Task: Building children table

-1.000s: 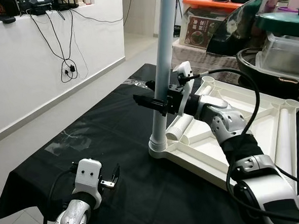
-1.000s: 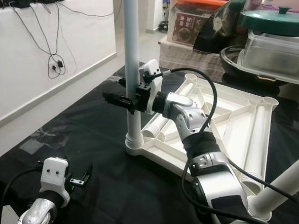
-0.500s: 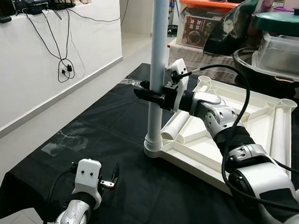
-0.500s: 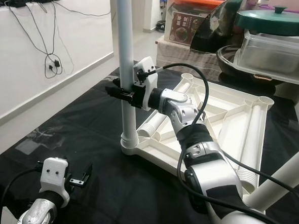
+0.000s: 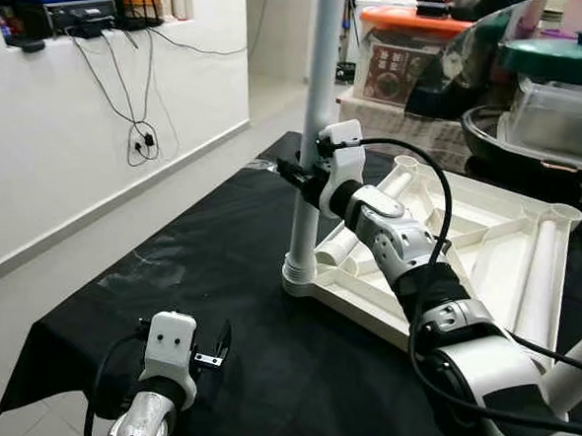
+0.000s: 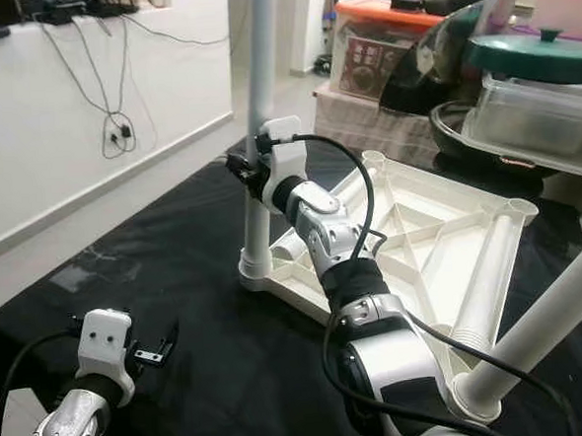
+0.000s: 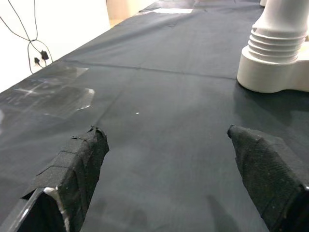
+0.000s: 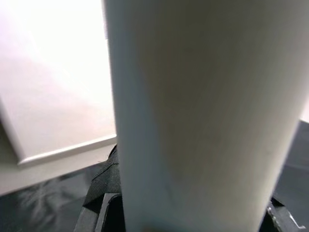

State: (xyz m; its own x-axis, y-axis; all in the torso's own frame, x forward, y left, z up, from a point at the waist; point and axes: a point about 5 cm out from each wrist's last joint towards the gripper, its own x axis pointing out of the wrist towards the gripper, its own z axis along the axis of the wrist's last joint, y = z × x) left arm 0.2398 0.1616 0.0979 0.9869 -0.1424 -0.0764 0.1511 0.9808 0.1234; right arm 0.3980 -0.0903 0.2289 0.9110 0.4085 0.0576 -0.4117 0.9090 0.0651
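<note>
A white children's table top (image 5: 489, 228) lies upside down on a black cloth (image 5: 213, 242). One white table leg (image 5: 315, 98) stands upright in its near-left corner socket (image 7: 277, 53). My right gripper (image 5: 303, 173) is shut on this leg about halfway up, and the leg (image 8: 203, 111) sits between its fingers (image 8: 104, 191). A second leg (image 6: 544, 311) rises from the near-right corner. Another leg (image 6: 492, 265) lies on the top's right side. My left gripper (image 5: 215, 349) rests low over the cloth at the near left, open and holding nothing, its fingertips (image 7: 82, 159) wide apart.
Storage boxes, one with an orange lid (image 5: 408, 23), and a pot with a green lid (image 5: 548, 49) crowd the back right. A white wall with hanging cables (image 5: 143, 138) runs along the left. The cloth's edge (image 5: 42, 347) drops off beside my left arm.
The camera has shifted. My right arm has stretched farther forward and its wrist has swung round the upright leg, still on it. The left gripper has stayed put.
</note>
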